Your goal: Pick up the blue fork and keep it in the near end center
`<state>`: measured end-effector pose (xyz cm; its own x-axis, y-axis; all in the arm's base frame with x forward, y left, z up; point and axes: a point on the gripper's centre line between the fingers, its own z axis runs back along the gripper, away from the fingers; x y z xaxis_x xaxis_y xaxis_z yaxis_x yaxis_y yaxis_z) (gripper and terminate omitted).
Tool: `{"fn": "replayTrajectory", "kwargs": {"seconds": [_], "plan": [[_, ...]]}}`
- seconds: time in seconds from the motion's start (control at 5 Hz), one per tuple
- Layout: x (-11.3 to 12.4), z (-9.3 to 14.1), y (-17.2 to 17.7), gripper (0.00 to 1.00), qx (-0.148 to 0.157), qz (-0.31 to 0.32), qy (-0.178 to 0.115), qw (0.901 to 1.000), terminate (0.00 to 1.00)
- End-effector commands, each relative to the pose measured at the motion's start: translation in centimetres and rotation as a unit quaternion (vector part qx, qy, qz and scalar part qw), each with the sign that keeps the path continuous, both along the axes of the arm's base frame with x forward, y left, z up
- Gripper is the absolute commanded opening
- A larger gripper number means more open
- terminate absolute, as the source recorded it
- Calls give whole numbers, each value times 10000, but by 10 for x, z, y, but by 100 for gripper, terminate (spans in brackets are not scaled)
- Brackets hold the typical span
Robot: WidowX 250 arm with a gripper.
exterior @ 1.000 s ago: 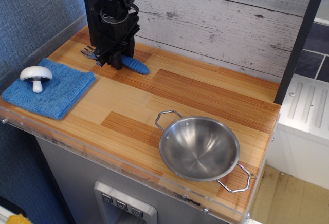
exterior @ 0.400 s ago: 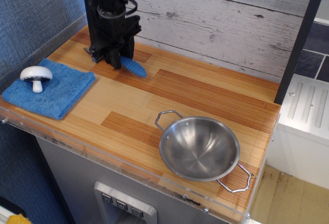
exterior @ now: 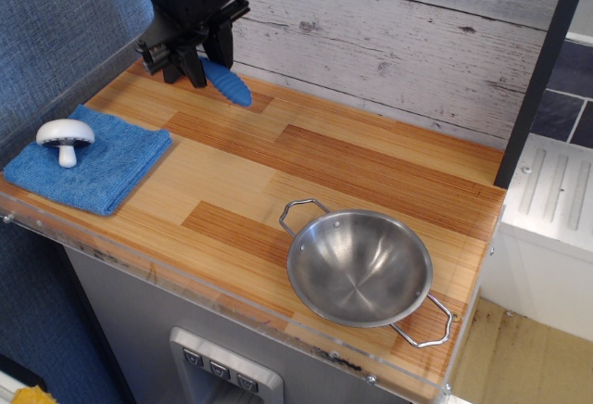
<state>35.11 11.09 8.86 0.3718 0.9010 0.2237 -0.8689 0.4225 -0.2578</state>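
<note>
My black gripper [exterior: 183, 69] is at the far left corner of the counter, raised above the wood. It is shut on the blue fork [exterior: 227, 82]. The ribbed blue handle sticks out to the right of the fingers and tilts downward. The silver tines are hidden behind the fingers. The near end center [exterior: 218, 233] is bare striped wood laminate just behind the clear acrylic edge strip [exterior: 185, 285], well in front of the gripper.
A folded blue cloth [exterior: 93, 165] lies at the near left with a white toy mushroom [exterior: 65, 137] on it. A steel bowl [exterior: 359, 267] with wire handles sits at the near right. A plank wall [exterior: 389, 33] backs the counter.
The gripper has risen from the countertop and shifted slightly left and back, lifting the blue fork off the wood.
</note>
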Motion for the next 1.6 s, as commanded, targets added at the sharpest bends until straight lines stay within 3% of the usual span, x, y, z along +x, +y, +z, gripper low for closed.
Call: {"fn": "replayTrajectory", "kwargs": {"seconds": [0.0,0.2,0.4,0.8,1.0,1.4], "plan": [[-35,50,-13,0,284,-1666,-175,9855,0],[-42,54,-25,0,480,-2504,-20,9669,0],[-48,49,-34,0,799,-3346,241,9387,0],[-52,25,-23,0,1324,-4348,397,8899,0],[-51,14,-20,0,1411,-4515,448,8799,0],[-54,-18,-33,0,1280,-4914,725,8584,0]]}}
